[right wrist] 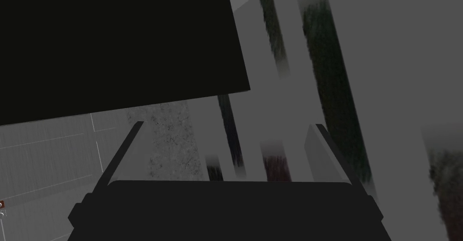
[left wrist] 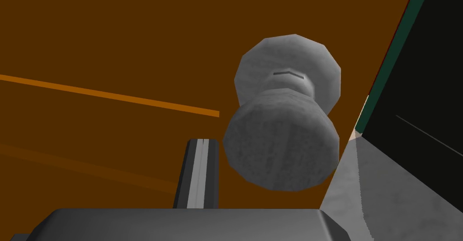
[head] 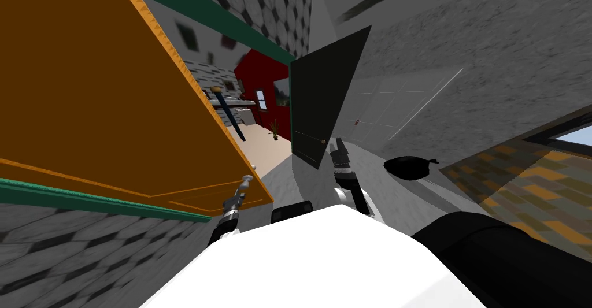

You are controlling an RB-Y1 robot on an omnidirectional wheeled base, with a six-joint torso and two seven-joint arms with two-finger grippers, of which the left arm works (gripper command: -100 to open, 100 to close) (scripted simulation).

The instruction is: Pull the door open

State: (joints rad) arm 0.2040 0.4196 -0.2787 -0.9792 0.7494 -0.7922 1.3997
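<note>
The orange-brown door [head: 104,91] stands swung partly out from its green frame [head: 219,27], with a gap showing past its free edge. Its grey knob [head: 248,178] sits near that edge. My left gripper [head: 245,185] is right at the knob. In the left wrist view the two blades [left wrist: 203,141] lie shut together, close beside the knob [left wrist: 282,116] and not around it, with the door face [left wrist: 113,39] behind. My right gripper [head: 338,144] is raised further right, and its fingers [right wrist: 224,152] are open with nothing between them.
A dark door panel [head: 324,102] stands just right of the gap, close to my right gripper. Through the gap a room with a red wall [head: 263,73] and a small plant [head: 274,130] shows. A black pan-like object [head: 407,167] lies on the grey floor to the right.
</note>
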